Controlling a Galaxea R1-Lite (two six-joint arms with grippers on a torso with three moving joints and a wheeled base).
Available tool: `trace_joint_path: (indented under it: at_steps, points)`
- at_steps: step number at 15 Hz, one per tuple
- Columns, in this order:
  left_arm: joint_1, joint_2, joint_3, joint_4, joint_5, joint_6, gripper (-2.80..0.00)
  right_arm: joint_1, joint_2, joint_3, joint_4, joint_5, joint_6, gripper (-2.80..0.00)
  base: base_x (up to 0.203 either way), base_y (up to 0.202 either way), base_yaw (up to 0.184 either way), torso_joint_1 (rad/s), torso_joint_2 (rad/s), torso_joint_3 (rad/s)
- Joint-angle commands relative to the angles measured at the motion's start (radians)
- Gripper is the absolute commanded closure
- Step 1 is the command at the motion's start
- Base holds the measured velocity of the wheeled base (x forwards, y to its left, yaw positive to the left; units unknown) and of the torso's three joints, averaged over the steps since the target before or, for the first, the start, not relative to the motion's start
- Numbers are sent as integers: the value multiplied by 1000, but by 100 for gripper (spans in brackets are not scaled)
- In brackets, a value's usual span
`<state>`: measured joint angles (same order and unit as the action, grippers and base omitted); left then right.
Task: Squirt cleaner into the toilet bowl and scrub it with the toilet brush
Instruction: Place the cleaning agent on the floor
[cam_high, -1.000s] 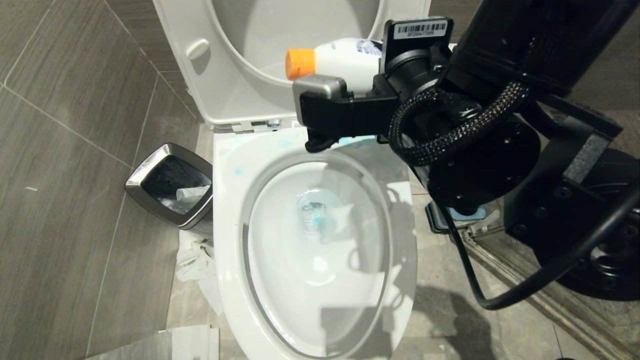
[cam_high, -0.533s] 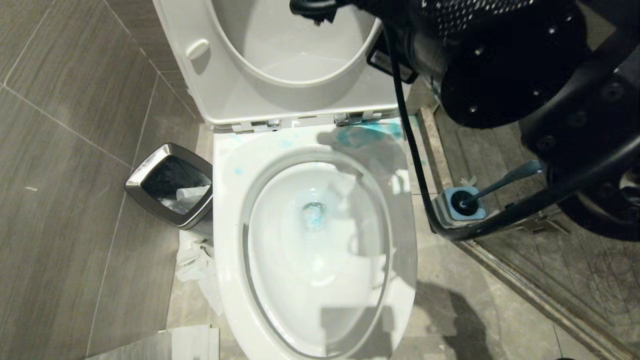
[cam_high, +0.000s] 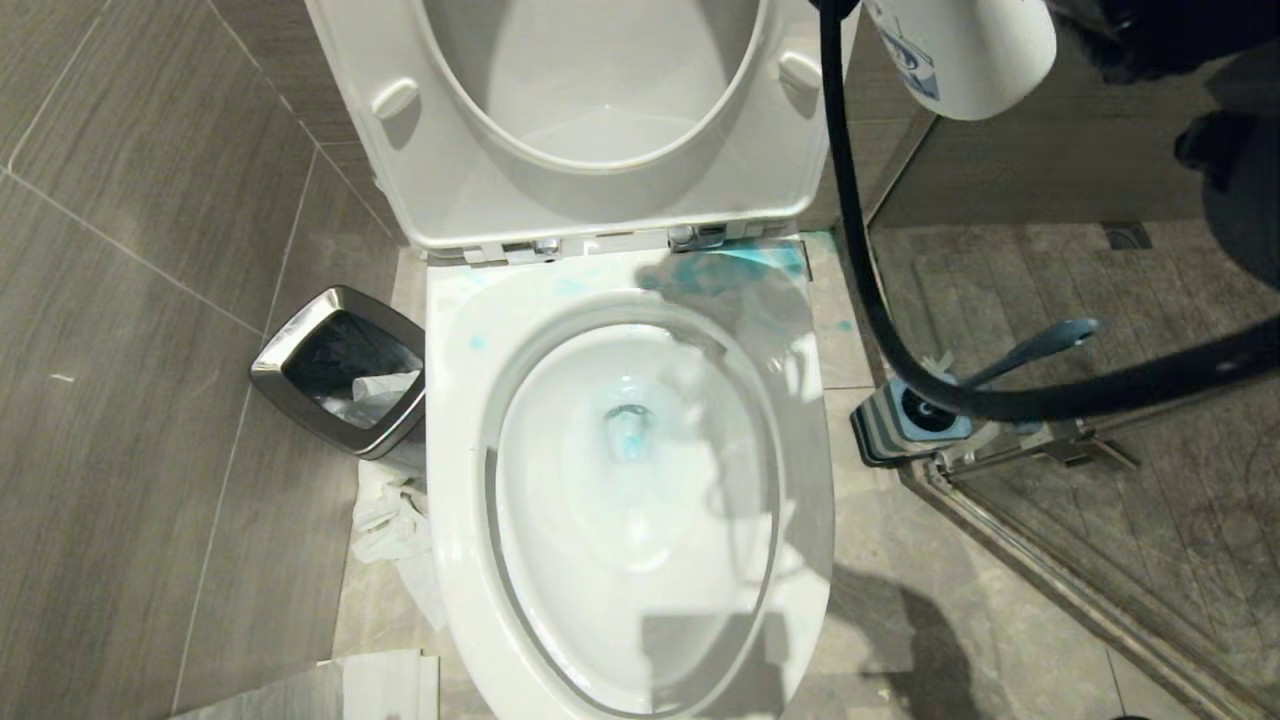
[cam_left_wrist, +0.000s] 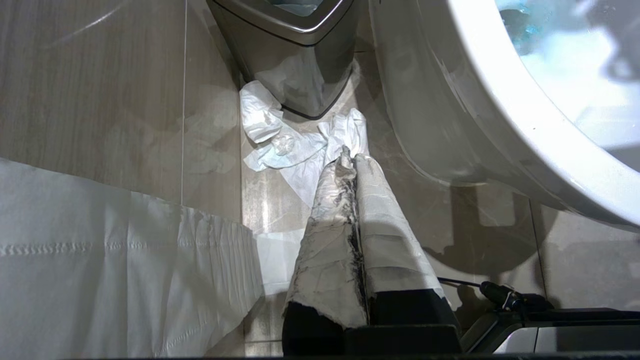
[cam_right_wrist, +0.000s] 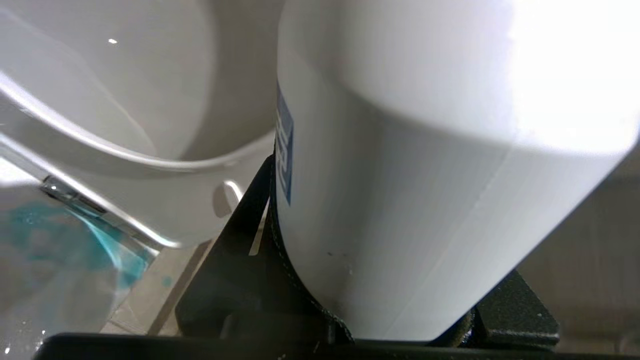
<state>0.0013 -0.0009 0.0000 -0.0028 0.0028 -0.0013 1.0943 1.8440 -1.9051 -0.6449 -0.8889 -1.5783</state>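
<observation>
Tiled bathroom floor (cam_high: 150, 300), right tool (cam_right_wrist: 380, 320) clamping cleaner bottle (cam_right_wrist: 425, 175), wrist and head views

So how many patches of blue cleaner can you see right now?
2: a blue smear on the rim by the hinges, and blue cleaner in the bowl's water. Smaller flecks may be hidden.

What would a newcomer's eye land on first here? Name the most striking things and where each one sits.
First, the open toilet bowl in the middle, with blue cleaner smeared on its back rim and tinting the water at the drain. Next, the white cleaner bottle held by the right gripper at the top right, beside the raised lid. The toilet brush stands in its holder on the floor to the bowl's right, and a steel bin sits at its left.
</observation>
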Motion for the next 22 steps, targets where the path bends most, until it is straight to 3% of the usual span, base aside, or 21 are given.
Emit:
trace_joint_path:
  at_steps: [1, 6, 8, 11, 15, 19, 21, 22]
  points:
    - [0, 1, 0, 0, 0, 0, 0, 19, -41, -2, 158, 43, 6, 0, 0, 0, 0, 0, 0, 0]
    - [0, 1, 0, 0, 0, 0, 0, 33, -168, -4, 665, 131, 224, 0, 0, 0, 0, 0, 0, 0]
    - [0, 1, 1, 0, 0, 0, 0, 28, -200, -3, 717, 153, 315, 0, 0, 0, 0, 0, 0, 0]
    - [0, 1, 0, 0, 0, 0, 0, 15, -254, -8, 840, 180, 526, 0, 0, 0, 0, 0, 0, 0]
    - [0, 1, 0, 0, 0, 0, 0, -138, -308, -51, 1046, 369, 1024, 0, 0, 0, 0, 0, 0, 0]
    - [0, 1, 0, 0, 0, 0, 0, -405, -320, -56, 1052, 396, 1389, 0, 0, 0, 0, 0, 0, 0]
    - [0, 1, 0, 0, 0, 0, 0, -494, -340, -43, 1050, 398, 1500, 0, 0, 0, 0, 0, 0, 0]
    - [0, 1, 0, 0, 0, -1, 0, -519, -357, -10, 1049, 399, 1516, 0, 0, 0, 0, 0, 0, 0]
